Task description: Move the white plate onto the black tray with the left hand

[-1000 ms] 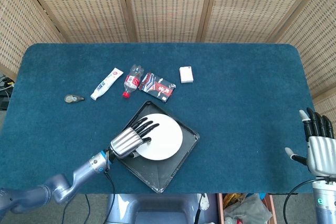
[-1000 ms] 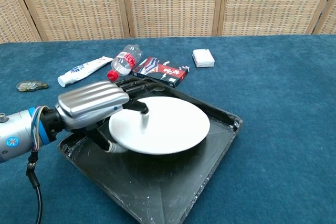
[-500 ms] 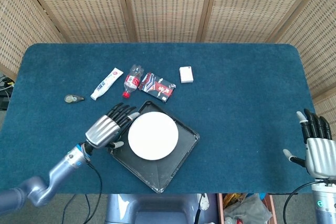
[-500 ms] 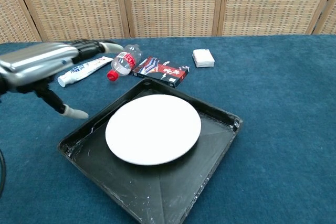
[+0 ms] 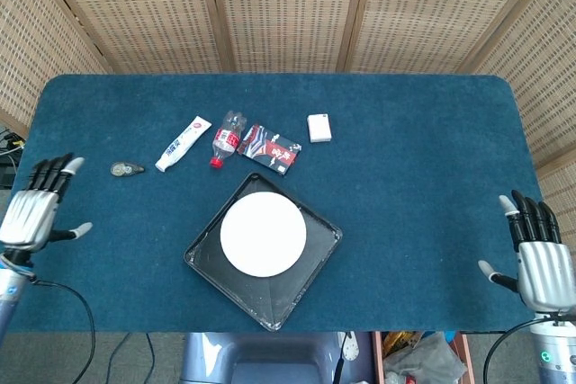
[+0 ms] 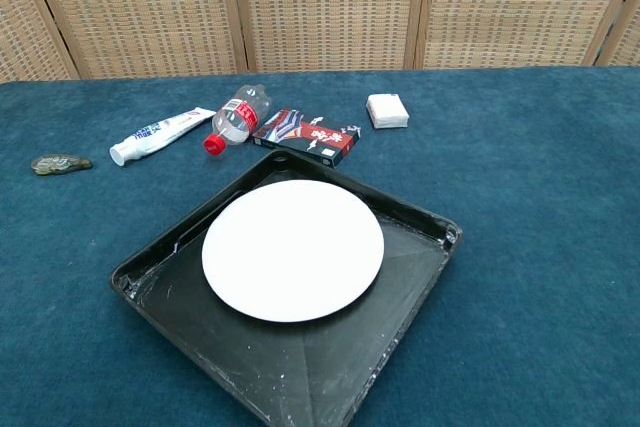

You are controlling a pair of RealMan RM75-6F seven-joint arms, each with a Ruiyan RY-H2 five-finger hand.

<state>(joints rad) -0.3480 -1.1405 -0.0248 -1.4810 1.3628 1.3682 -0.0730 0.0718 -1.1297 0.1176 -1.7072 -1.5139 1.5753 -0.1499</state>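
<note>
Resting on black tray (image 5: 203, 261), white plate (image 5: 263, 234) (flat)

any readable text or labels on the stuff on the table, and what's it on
None can be read.
Toothpaste tube: blue print, too blurred.
Bottle: red and white label, too small.
Dark packet: red and white graphics, illegible.
White box, white plate, black tray: no print visible.

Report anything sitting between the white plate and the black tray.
Nothing visible does: the white plate already lies flat inside the black tray. The left hand is open, off at the table's edge.
</note>
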